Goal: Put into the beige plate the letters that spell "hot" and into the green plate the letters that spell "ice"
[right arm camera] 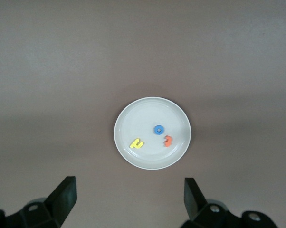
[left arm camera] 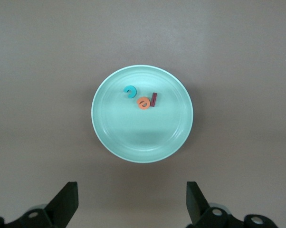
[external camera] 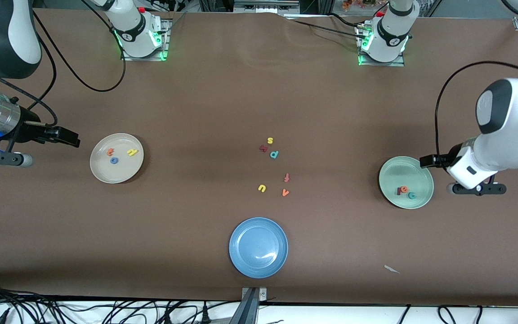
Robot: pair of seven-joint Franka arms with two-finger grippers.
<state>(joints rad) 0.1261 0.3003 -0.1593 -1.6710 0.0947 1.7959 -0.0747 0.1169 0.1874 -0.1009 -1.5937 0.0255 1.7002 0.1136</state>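
Observation:
The beige plate [external camera: 101, 170] [right arm camera: 143, 118] holds the yellow h [external camera: 132, 152] [right arm camera: 137, 143], the blue o [external camera: 114, 160] [right arm camera: 158, 129] and the orange t [external camera: 110, 152] [right arm camera: 167, 141]. In the green plate [external camera: 404, 168] [left arm camera: 143, 137] lie the dark red i [external camera: 398, 191] [left arm camera: 153, 99], the orange e [external camera: 404, 189] [left arm camera: 143, 102] and the teal c [external camera: 412, 195] [left arm camera: 129, 91]. My right gripper [external camera: 68, 136] [right arm camera: 128, 187] hangs open and empty just outside the beige plate, toward the right arm's end. My left gripper [external camera: 429, 161] [left arm camera: 132, 190] is open and empty beside the green plate.
Loose letters lie mid-table: a yellow s [external camera: 270, 140], a dark red letter [external camera: 263, 148], a teal p [external camera: 274, 154], an orange-red f [external camera: 286, 177], a yellow u [external camera: 262, 188], an orange v [external camera: 285, 192]. A blue plate [external camera: 241, 261] sits nearer the camera. A white scrap [external camera: 391, 269] lies near the front edge.

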